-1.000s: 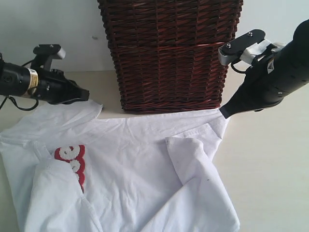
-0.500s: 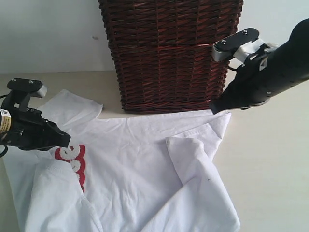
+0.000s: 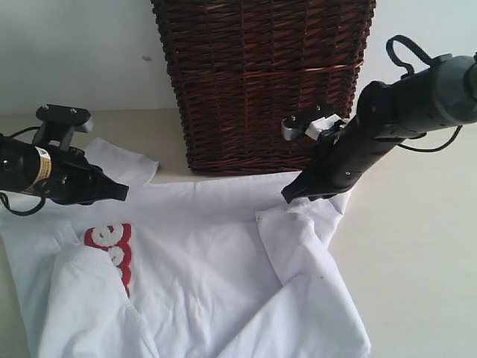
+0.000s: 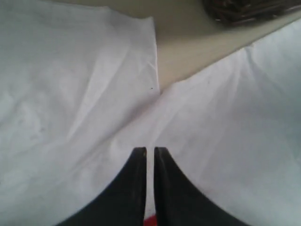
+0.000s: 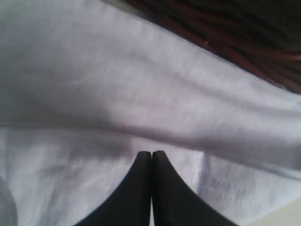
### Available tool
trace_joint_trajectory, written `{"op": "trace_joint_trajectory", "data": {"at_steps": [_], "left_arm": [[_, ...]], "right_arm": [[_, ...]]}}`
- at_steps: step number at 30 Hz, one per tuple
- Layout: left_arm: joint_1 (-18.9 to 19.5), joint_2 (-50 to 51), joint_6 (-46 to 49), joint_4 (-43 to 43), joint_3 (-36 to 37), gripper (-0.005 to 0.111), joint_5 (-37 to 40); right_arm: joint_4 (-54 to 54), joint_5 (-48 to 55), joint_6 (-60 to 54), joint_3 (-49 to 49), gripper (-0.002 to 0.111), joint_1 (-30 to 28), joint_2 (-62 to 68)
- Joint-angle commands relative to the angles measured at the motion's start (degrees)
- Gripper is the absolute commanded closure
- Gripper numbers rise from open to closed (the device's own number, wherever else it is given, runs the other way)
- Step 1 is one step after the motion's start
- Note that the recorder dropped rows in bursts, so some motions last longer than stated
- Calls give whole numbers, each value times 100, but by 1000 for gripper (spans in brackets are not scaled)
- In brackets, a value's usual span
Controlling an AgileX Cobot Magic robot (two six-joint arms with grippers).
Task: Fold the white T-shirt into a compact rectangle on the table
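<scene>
The white T-shirt [image 3: 201, 253] lies spread on the table [image 3: 417, 246], its red chest patch [image 3: 112, 250] partly covered by a folded-over flap at the front left. One sleeve [image 3: 294, 239] is folded inward on the right. My left gripper [image 3: 123, 192] hovers low over the shirt's left shoulder, beside the other sleeve [image 4: 94, 70]; in the left wrist view the left gripper [image 4: 150, 149] shows only a hairline slit and holds nothing. My right gripper [image 3: 287, 198] points down at the shirt's back edge in front of the basket. In the right wrist view the right gripper [image 5: 151, 153] is shut and empty above white cloth [image 5: 141, 94].
A tall dark brown wicker basket [image 3: 261, 82] stands at the back centre, right behind the shirt's far edge and close to my right arm. Bare table shows to the right of the shirt and at the back left [image 3: 141, 127].
My right arm swung down and left from the basket's right corner to the shirt's back edge. The left gripper dipped toward the front left, then came back over the shoulder. The shirt lies as before.
</scene>
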Motion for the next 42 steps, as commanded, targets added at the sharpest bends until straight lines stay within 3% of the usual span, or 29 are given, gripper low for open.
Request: {"op": "trace_joint_trajectory", "data": {"at_steps": [1, 6, 15, 19, 24, 25, 28, 29, 31, 33, 35, 39, 42], "left_arm": [[3, 570, -25, -43, -440, 99, 8], [28, 726, 70, -43, -898, 99, 59], [42, 726, 229, -43, -1122, 103, 63], [42, 726, 269, -43, -1130, 103, 12], [42, 726, 269, -43, -1120, 100, 1], [42, 726, 269, -43, -1120, 96, -7], [42, 715, 269, -43, -1120, 90, -41], [42, 715, 269, -43, -1120, 90, -59], [42, 715, 269, -43, -1120, 90, -186], [42, 715, 269, -43, -1120, 90, -339], [42, 715, 269, -43, -1120, 90, -392], [42, 715, 269, -43, -1120, 90, -405], [42, 715, 269, -43, -1120, 90, -405]], "right_arm": [[-995, 283, 817, -347, 108, -14, 313], [-3087, 701, 2561, -605, 108, -95, 615], [-3247, 1036, 2874, -1108, 108, -489, 886], [-2433, 1229, 2203, -1172, 108, -552, 601], [-75, 1707, 66, -1055, 106, -541, -118], [829, 1818, -819, -751, 100, -516, -444], [1846, 1722, -2138, -73, 80, -269, -871], [1857, 1517, -2117, 148, 68, -59, -869], [1148, 1178, -1146, 275, 59, 173, -693], [-240, 1180, 613, 275, 61, 266, -504], [-1478, 1496, 2107, 275, 74, 276, -433], [-1683, 2065, 1867, 275, 108, 317, -621], [-1579, 2268, 1831, 286, 108, 317, -787]]}}
